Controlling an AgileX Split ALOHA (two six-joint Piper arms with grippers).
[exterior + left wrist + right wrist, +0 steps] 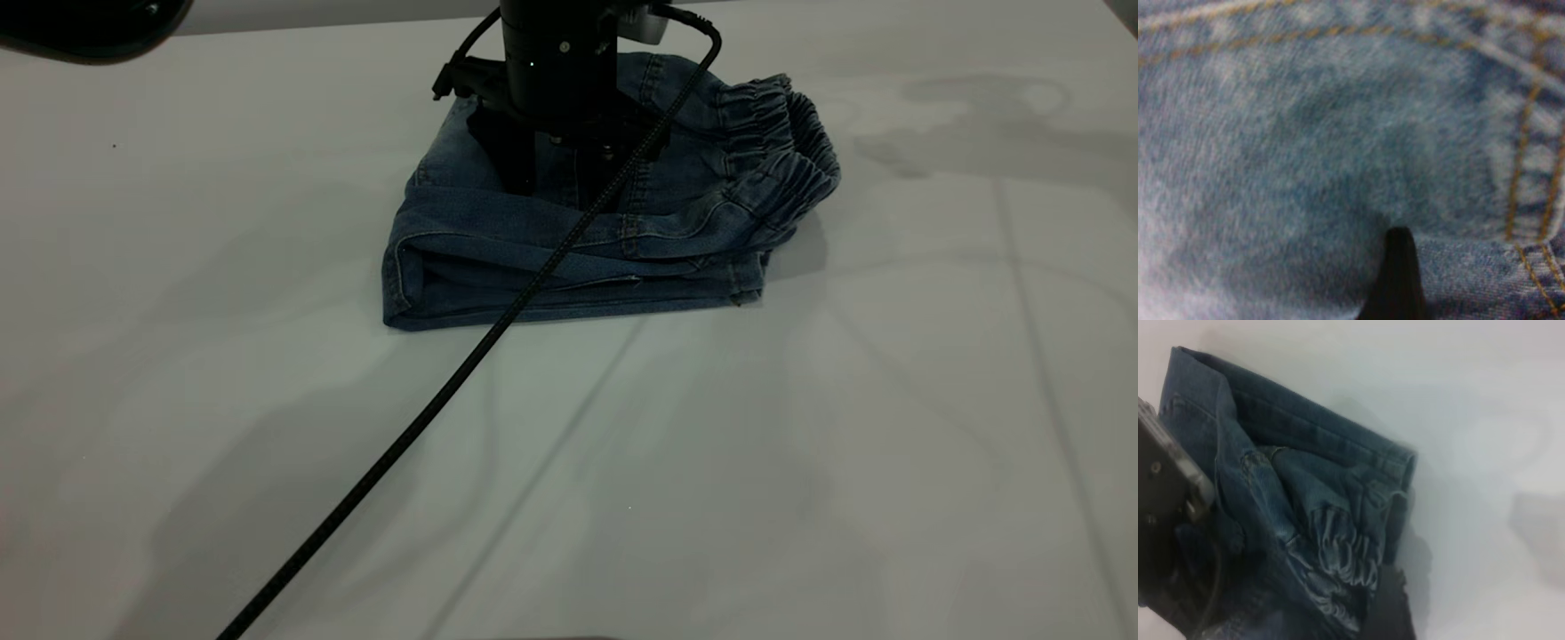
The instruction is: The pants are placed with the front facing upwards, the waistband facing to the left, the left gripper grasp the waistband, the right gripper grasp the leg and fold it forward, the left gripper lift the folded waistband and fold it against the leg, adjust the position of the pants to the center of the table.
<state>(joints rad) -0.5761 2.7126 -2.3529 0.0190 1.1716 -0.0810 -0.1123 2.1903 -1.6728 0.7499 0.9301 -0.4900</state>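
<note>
Folded into 1 compact bundle, pants [613,240] on the white tabletop [800,462], toward its far middle, elastic waistband [782,151] bunched at the bundle's right. Directly above and pressed down onto the denim, left gripper [556,182], with 1 black cable [444,391] trailing across the fold; state of its jaws: cannot tell. Away from the pants, right gripper [1388,607], only a dark tip showing, jaws likewise impossible to judge.

Arm [558,53] was a matte black cylinder with small screws at its lower rim; a braided black cable [462,364] ran off toward 7 o'clock. End effector fingertip [1397,280] was black, tapered.
</note>
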